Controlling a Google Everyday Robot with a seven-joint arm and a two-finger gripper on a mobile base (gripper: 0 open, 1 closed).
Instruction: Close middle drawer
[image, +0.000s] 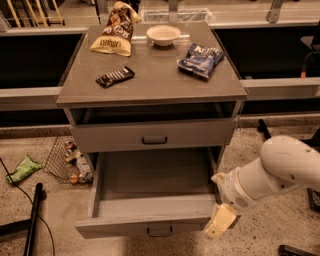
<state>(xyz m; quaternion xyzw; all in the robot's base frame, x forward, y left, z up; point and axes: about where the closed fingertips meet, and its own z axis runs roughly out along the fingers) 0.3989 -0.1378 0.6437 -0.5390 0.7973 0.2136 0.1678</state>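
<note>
The middle drawer (150, 207) is pulled far out of the grey cabinet. It is a plain, empty grey box, and its flat front panel has a small dark loop handle (160, 231). My gripper (219, 227), cream-coloured on a white arm (280, 170), sits at the drawer's front right corner, level with the front panel. Above it is the taller-fronted top drawer (152, 135), almost shut. The lowest drawer is hidden under the open one.
On the cabinet top (150, 85) lie a yellow chip bag (114, 35), a white bowl (163, 35), a blue chip bag (201, 59) and a dark candy bar (115, 76). A wire basket (67, 160) with snacks and a green packet (22, 168) sit on the floor at left.
</note>
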